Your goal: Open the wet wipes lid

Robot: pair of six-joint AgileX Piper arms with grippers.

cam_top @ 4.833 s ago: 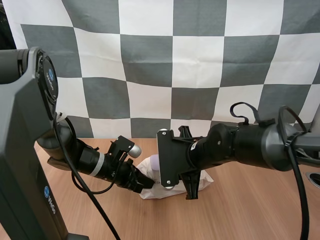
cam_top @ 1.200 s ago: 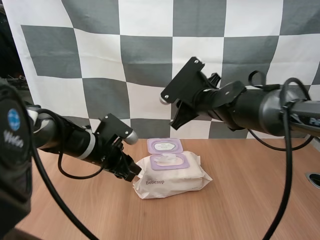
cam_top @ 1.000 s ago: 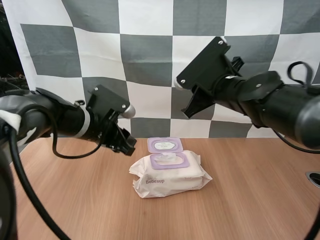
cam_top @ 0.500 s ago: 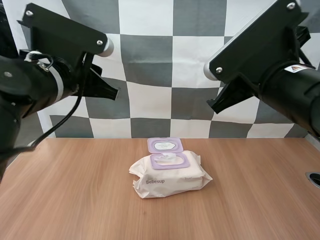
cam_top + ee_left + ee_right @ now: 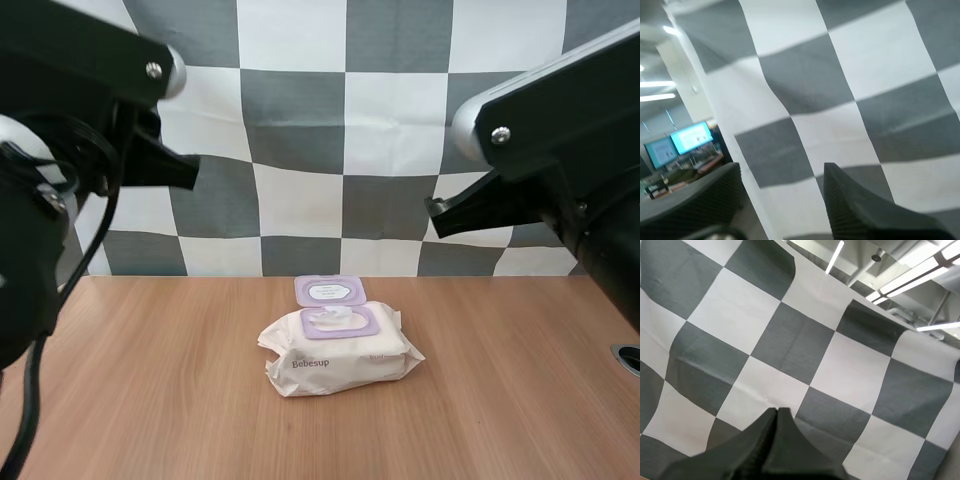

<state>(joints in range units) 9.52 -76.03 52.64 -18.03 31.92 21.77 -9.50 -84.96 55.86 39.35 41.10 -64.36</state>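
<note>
A: Where does the pack sit right now?
B: Your pack of wet wipes lies flat about the middle of the desk. Its lilac lid is folded back toward the far side, so the opening faces up — I'd judge your task done.
A: And the arms?
B: Your left arm and right arm hang high over the near part of the desk, one to each side, well apart from the pack. I take that as both still drawing back, so nothing leans on the lid. Your left jaws stand apart, ribbed faces turned to each other, holding nothing. Your right jaws lie pressed together as one dark wedge, also empty.
A: Room to move?
B: Plenty — you have bare desk to the left, right and near side of the pack. The tight spot is the far side, where the flipped lid reaches near the desk's far edge, so come in from the near side if you must touch it
</note>
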